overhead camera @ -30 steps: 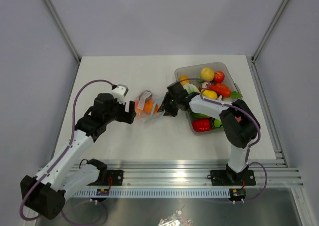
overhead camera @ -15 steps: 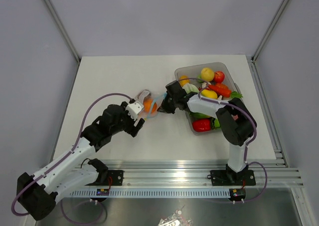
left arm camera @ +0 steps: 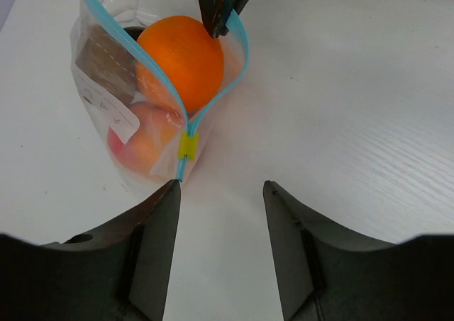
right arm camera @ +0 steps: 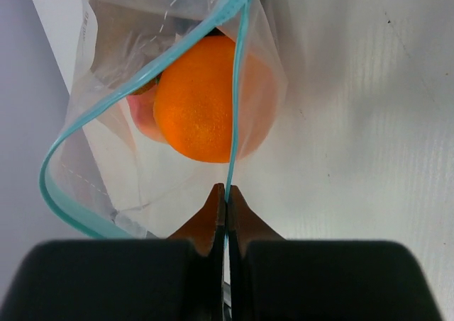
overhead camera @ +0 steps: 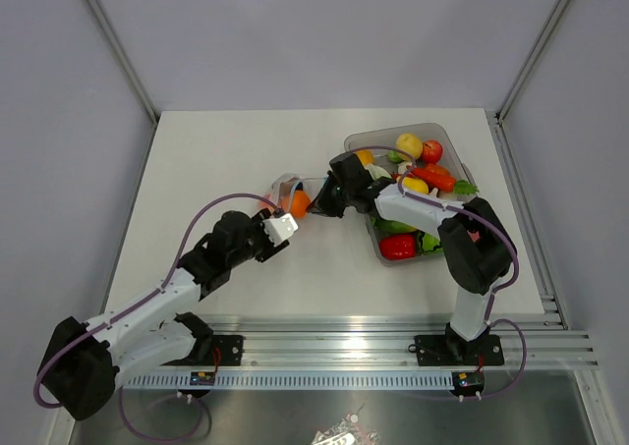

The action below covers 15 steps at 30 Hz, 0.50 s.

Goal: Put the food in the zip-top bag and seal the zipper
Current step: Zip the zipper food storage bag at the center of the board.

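The zip-top bag stands mouth-up on the white table with a round orange and a pink-yellow peach inside. Its light blue zipper gapes around the orange and carries a yellow slider at the near end. My right gripper is shut on the zipper strip at the bag's far end. My left gripper is open, low over the table just short of the slider end, with nothing between its fingers.
A rigid clear tray at the right holds more toy food: a yellow lemon, a red apple, a red pepper and green leaves. The right arm lies across the tray's left edge.
My right gripper closed on the zipper strip and drew the bag slightly back. My left arm swung from the bag's left side to its near end, jaws narrowing.
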Tool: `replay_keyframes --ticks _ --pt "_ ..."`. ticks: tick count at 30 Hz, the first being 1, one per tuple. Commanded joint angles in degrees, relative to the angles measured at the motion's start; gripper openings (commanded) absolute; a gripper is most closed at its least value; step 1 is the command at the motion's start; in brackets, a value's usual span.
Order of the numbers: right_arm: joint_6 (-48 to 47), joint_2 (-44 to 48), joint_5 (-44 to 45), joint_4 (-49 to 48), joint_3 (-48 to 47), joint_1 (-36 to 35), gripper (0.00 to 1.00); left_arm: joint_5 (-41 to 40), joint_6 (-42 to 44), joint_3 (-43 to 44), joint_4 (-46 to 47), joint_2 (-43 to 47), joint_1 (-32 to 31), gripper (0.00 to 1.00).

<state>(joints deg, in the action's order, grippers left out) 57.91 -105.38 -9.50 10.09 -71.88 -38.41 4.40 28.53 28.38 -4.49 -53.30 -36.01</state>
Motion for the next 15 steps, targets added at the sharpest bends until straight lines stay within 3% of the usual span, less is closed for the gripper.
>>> replay_keyframes --ticks 1,5,15 --pt "0.27 2.46 -2.54 -2.35 -2.13 0.88 0.00 1.83 1.97 -0.34 12.55 -2.42 1.46 0.51" --pt "0.71 2.46 -4.12 -3.23 -1.86 1.50 0.00 5.70 0.91 -1.05 16.88 -3.74 5.42 0.51" --pt "0.89 3.52 -5.62 -4.29 -0.90 2.64 0.00 7.46 0.91 -1.66 18.98 -6.65 6.57 0.47"
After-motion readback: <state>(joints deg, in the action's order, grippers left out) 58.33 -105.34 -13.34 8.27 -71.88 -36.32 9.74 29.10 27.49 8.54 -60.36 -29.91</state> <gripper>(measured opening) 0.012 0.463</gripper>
